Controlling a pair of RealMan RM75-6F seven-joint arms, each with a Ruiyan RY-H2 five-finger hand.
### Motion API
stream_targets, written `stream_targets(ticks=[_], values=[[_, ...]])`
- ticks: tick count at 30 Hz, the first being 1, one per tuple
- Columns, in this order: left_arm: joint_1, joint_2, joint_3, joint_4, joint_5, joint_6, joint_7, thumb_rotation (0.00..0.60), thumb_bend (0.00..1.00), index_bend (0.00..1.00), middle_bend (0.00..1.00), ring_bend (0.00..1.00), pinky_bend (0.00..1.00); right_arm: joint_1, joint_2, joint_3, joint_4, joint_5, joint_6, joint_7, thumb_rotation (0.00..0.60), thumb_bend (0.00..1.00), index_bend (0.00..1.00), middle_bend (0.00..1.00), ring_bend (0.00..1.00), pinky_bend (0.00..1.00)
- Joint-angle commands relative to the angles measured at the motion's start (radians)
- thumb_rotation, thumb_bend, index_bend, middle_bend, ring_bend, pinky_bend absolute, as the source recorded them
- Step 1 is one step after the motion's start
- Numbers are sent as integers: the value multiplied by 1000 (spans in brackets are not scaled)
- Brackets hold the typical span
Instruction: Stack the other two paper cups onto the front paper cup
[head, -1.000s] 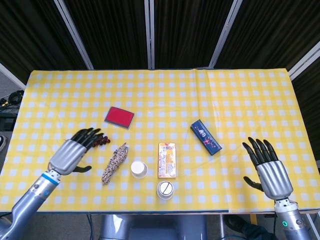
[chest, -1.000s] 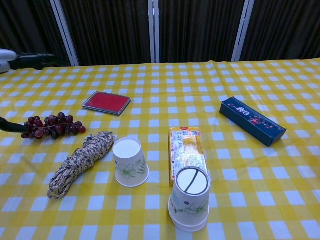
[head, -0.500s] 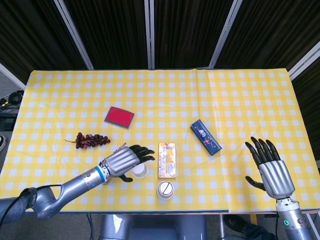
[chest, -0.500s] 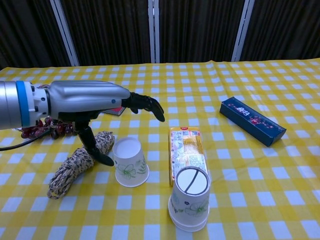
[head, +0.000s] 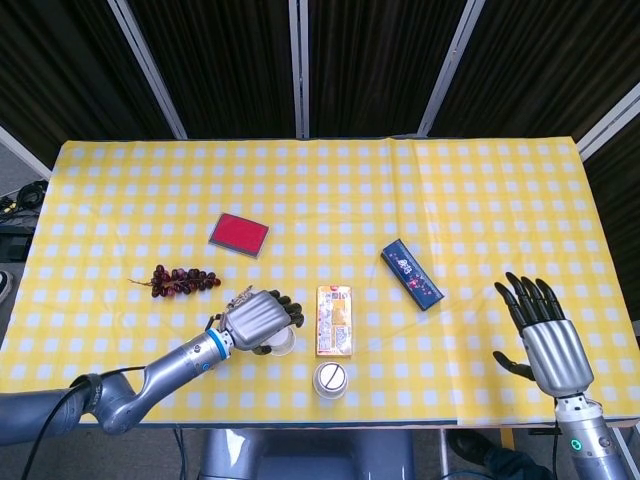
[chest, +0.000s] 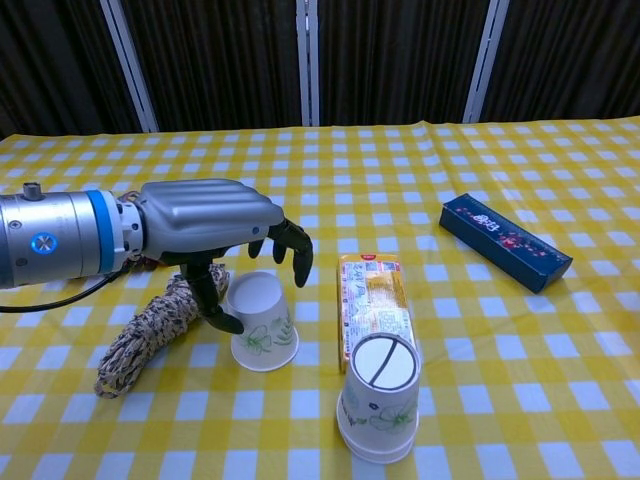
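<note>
An upside-down white paper cup with a green leaf print stands left of centre near the table's front. My left hand comes down over it from the left and grips it, the thumb against its left side and the fingers curled round its far right side. In the head view this hand covers most of that cup. The front paper cup stands upside down at the front edge, with a double rim at its base. My right hand hovers open at the table's right front.
A yellow snack packet lies just right of the gripped cup. A coil of rope lies to its left. A bunch of grapes, a red case and a dark blue box lie further back.
My left hand swung in from the left edge over the rope to the cup, then curled its fingers down around it. The right hand drifted slightly to the right.
</note>
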Motion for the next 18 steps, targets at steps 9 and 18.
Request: stream_targets(ticks=[9,18], values=[[-2,-4,11,-2,-23,46,30,600,179,536,444,449,519,-9,-9,13,11,-8,9,0,600,0,0,0,0,0],[-11,98,-39,-138,24,119,-85,600,179,536,444,449,519,-15,-11,20,10,-9,6,-8,600,0,0,0,0,0]])
